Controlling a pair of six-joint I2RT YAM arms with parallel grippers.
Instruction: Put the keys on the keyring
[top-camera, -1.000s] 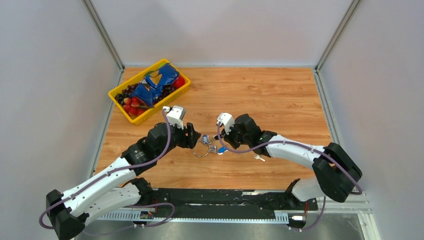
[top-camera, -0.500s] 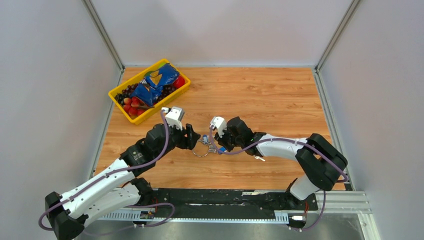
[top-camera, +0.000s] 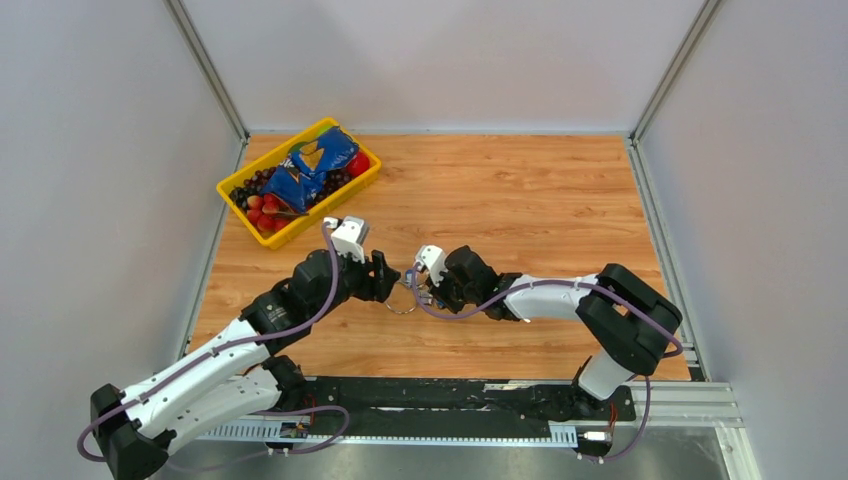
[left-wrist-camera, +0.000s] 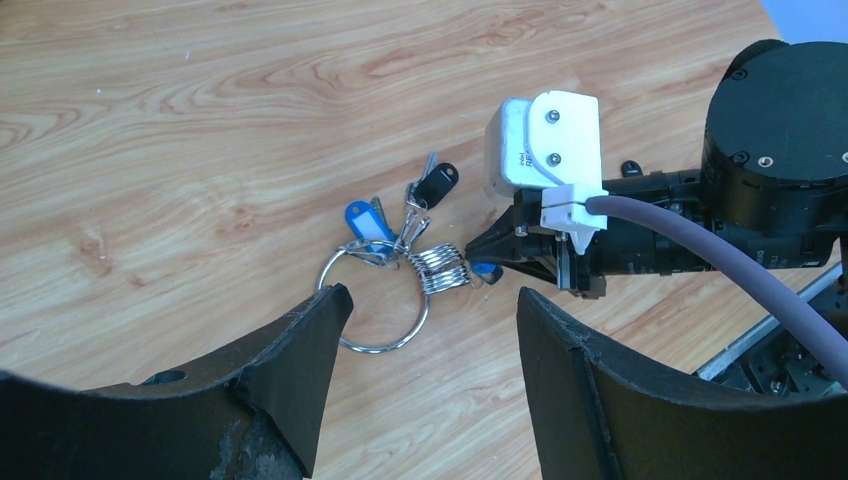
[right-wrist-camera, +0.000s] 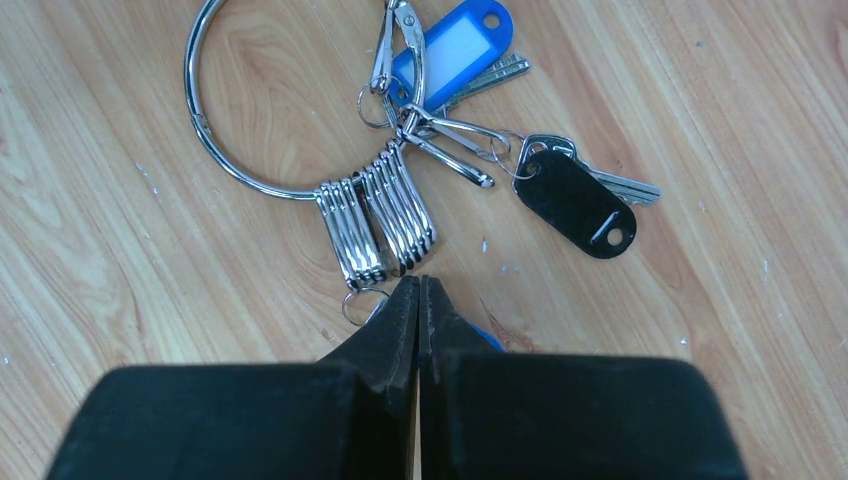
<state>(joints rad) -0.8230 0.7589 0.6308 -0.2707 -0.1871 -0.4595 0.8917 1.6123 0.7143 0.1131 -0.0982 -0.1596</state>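
The keyring, a thin silver wire ring, lies flat on the wooden table; it also shows in the top view and the left wrist view. A coil of silver clips hangs on it, with a blue-tagged key and a black-headed key clipped on. My right gripper is shut, its tips touching the clips. A second blue tag with a small ring peeks from under its fingers. My left gripper is open, held high near the ring.
A yellow basket with fruit and a blue packet stands at the back left. The two arms meet at the table's middle, the right gripper facing the left one across the keyring. Grey walls close in both sides.
My right gripper has come down to the table by the clips on the keyring. My left gripper has hardly moved.
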